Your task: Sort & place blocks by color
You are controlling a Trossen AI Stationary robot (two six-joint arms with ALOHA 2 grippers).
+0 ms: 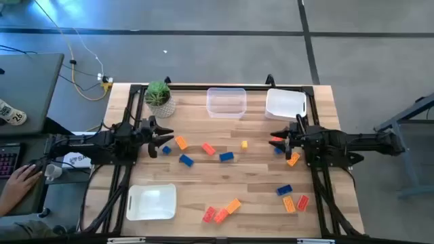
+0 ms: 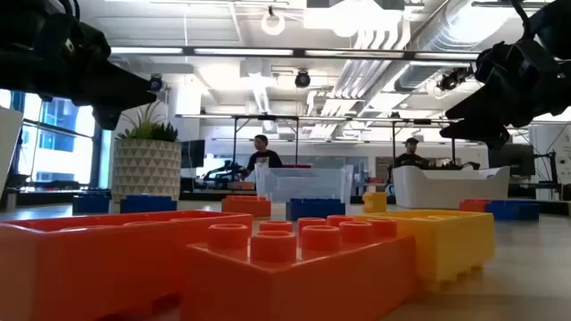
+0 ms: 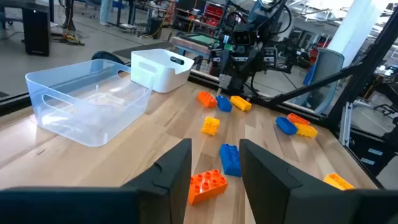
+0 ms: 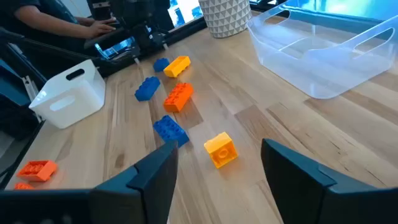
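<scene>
Small blue, red, orange and yellow blocks lie flat and scattered on the wooden table. My left gripper [image 1: 163, 139] hovers open at the table's left side, near an orange block [image 1: 181, 143] and a blue block [image 1: 166, 150]. In its wrist view the open fingers frame an orange-red block [image 3: 207, 184] and a blue block [image 3: 230, 158] farther off. My right gripper [image 1: 279, 139] hovers open at the right side, beside a red block [image 1: 276, 139] and a blue block [image 1: 279, 150]. Its wrist view looks past the open fingers at a yellow block [image 4: 221, 149].
A clear tray [image 1: 226, 102] and a white tray [image 1: 285, 104] stand at the far edge, with a potted plant [image 1: 159, 98] to their left. Another white tray [image 1: 151, 202] sits near the near-left corner. More blocks lie near right [image 1: 289, 203] and near middle [image 1: 220, 215]. A person's hand [image 1: 20, 177] is off-table left.
</scene>
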